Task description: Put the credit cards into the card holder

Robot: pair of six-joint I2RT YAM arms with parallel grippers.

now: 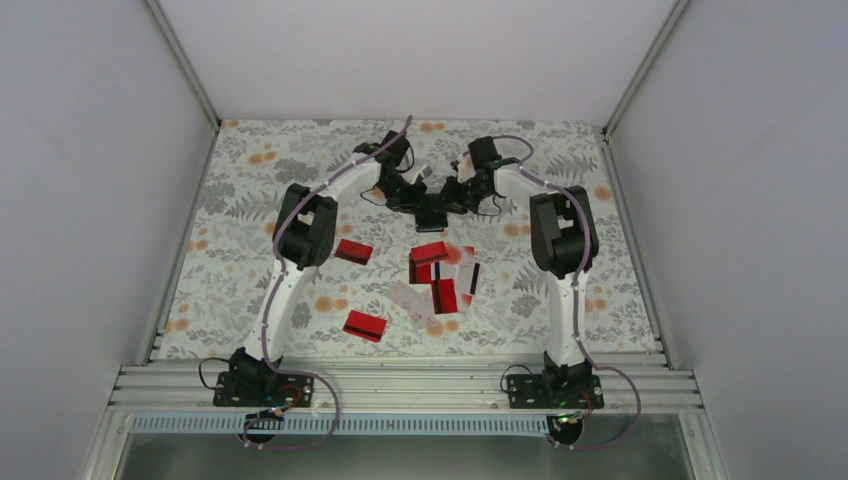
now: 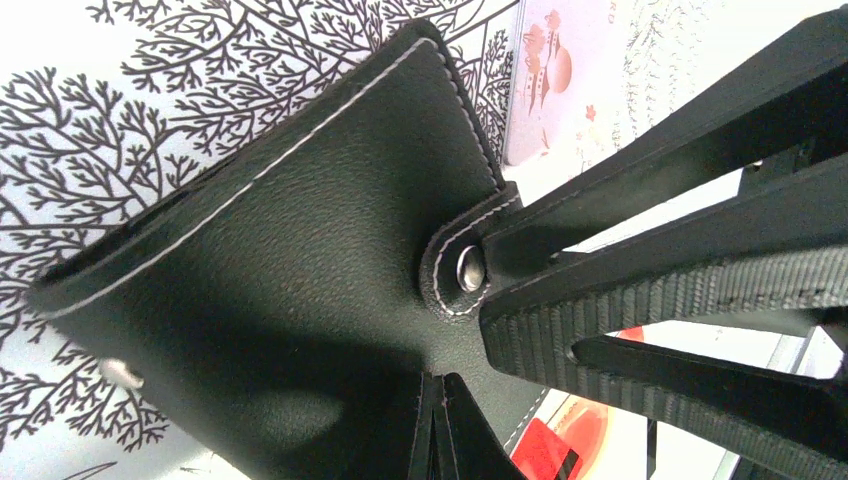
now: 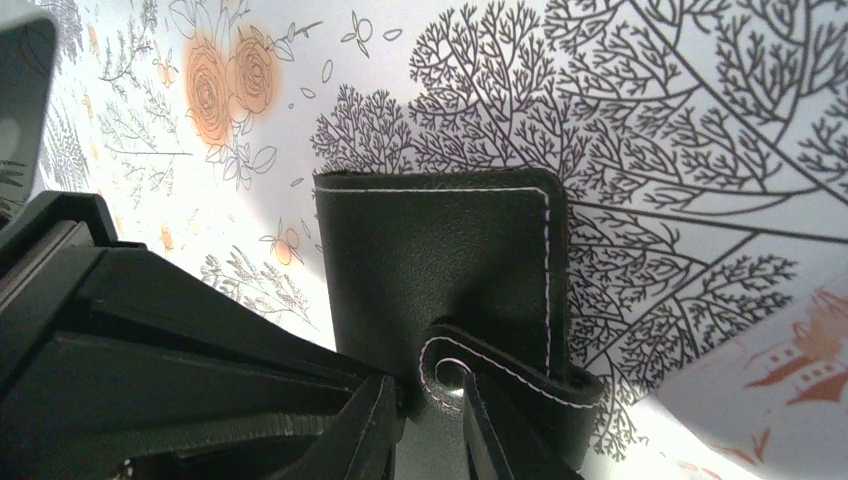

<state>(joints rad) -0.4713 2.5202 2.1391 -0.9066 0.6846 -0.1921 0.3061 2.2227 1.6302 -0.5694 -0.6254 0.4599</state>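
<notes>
The black card holder (image 1: pixel 432 212) hangs between both grippers over the far middle of the table. In the left wrist view the card holder (image 2: pixel 300 250) shows its closed stitched outside. My left gripper (image 2: pixel 440 425) is shut on its lower edge. My right gripper (image 3: pixel 430 420) is part open at the snap strap (image 3: pixel 520 375) of the card holder (image 3: pixel 440 260). Credit cards lie nearer on the table: a heap of red and whitish ones (image 1: pixel 440 280) and two lone red ones (image 1: pixel 353 251) (image 1: pixel 365 326).
A whitish card with a red print (image 2: pixel 545 80) lies on the cloth just beyond the holder, and a red card (image 2: pixel 545 450) shows below it. White walls enclose the floral table (image 1: pixel 250 200) on three sides. An aluminium rail (image 1: pixel 400 385) runs along the near edge.
</notes>
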